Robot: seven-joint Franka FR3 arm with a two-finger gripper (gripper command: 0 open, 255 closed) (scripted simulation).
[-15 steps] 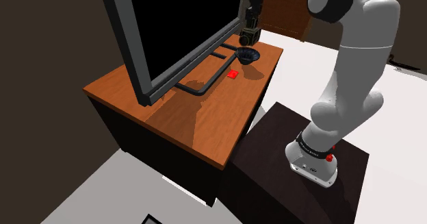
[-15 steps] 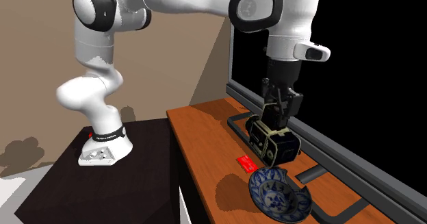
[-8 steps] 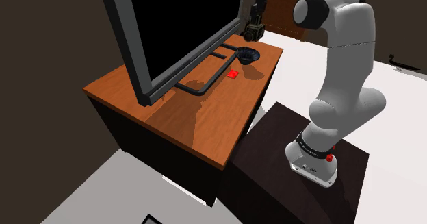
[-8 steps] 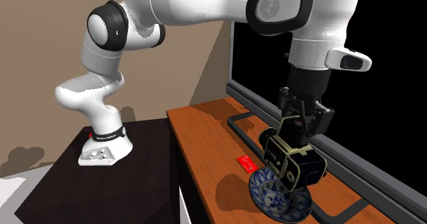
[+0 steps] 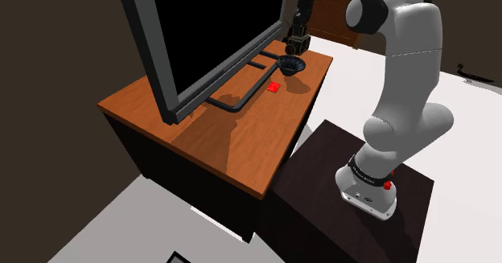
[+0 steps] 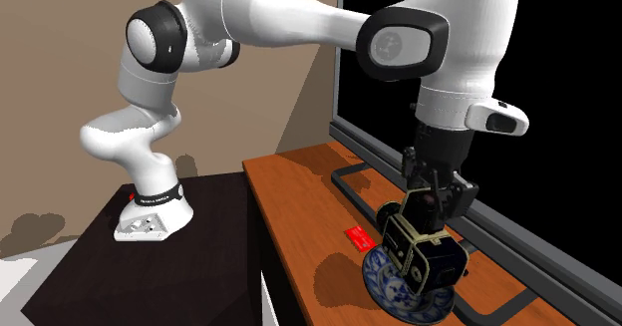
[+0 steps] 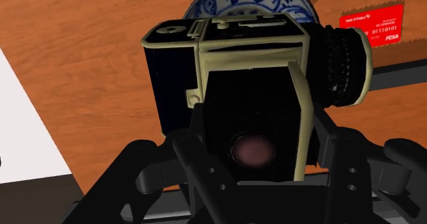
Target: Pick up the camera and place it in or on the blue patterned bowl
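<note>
A white robot arm [image 6: 299, 20] reaches over a brown wood-grain desk [image 6: 299, 202]. Its black gripper [image 6: 429, 214] has its 2 fingers clenched on the body of a black and cream box camera [image 6: 424, 259], whose lens points out to one side. The camera hangs directly over a blue patterned bowl [image 6: 384, 282]. It is low enough to be at the rim or just touching it, and the pictures do not settle which. In the shoulder view the bowl sits at the far end of the desk. A small red card [image 6: 358, 239] lies on the desk just beside it. A large black screen [image 5: 217, 28] in a grey frame stands along the desk, on the shoulder view's left, close to the gripper.

Several things could go wrong from here:
- The camera looks bulky against the shallow bowl. If it is let go off centre or tilted, it could topple over the rim onto the desk.
- Pushing it down too hard could tip the bowl or slide it along the desk.
- With the screen frame so near, the opening fingers or the rising hand might brush it.
- If a finger drags on the camera as the hand lifts, it could pull the camera back out.
</note>
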